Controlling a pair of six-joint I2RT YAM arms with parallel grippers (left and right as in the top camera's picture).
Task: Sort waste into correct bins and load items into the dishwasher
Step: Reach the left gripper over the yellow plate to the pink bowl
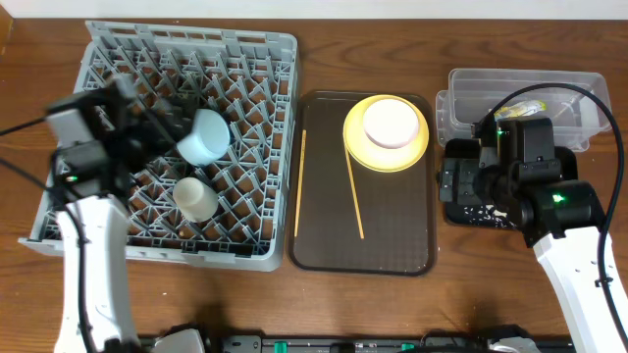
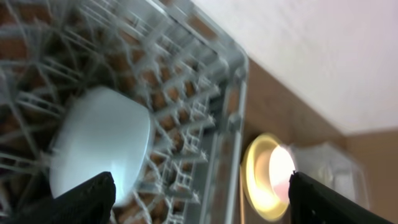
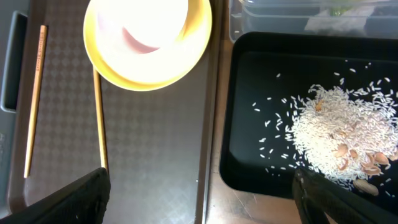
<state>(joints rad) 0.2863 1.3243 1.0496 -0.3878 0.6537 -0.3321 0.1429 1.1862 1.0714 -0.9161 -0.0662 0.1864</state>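
The grey dish rack [image 1: 265, 59] stands at the left. In it lie the light blue bowl [image 1: 203, 135] and the small white cup [image 1: 196, 198]. My left gripper [image 1: 157, 127] hovers over the rack, open and empty. In the left wrist view [image 2: 199, 199] the blue bowl [image 2: 102, 143] lies by its left finger. The yellow plate [image 1: 417, 152] carries the white bowl [image 1: 391, 123]. Two chopsticks [image 1: 354, 196] lie on the brown tray. My right gripper [image 3: 202, 199] is open and empty, over the gap between the brown tray and the black tray [image 3: 249, 112], which holds rice scraps [image 3: 336, 137]. The wrapper [image 1: 530, 106] lies in the clear tub [image 1: 461, 83].
The brown serving tray [image 1: 392, 245] sits mid-table between the rack and the bins. The right wrist view shows the plate [image 3: 186, 62], the white bowl [image 3: 140, 22], chopsticks [image 3: 35, 99] and the tub's edge [image 3: 298, 15]. The left wrist view is blurred.
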